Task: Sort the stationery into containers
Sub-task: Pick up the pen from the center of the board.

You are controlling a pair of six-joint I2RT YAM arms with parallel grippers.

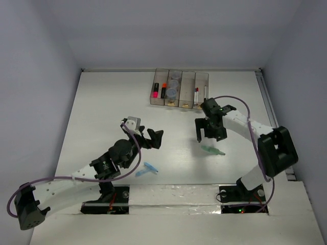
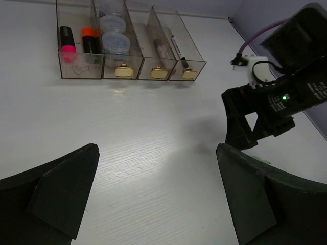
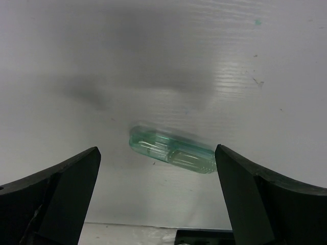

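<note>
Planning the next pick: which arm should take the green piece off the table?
Right. The right pincer, open, hangs over the green piece, which lies framed between its fingers in the right wrist view. The left pincer, also open, is farther off, nearer the light-blue piece.

The desk (image 1: 102,127) is a white surface with a faint wood-like grain, closed in by a pale back wall (image 1: 173,30), a left wall (image 1: 30,102) and a right wall (image 1: 301,61), all of the same bluish-grey tint. A thin metal rail (image 1: 266,97) runs along the desk's right edge, and a white strip (image 1: 173,196) lies across its near edge. In the right wrist view the desk bears a tiny teal speck (image 3: 257,22) near the top right, a few dark flecks (image 3: 258,81) below it, and a soft grey shadow (image 3: 87,89) to the left.
</note>
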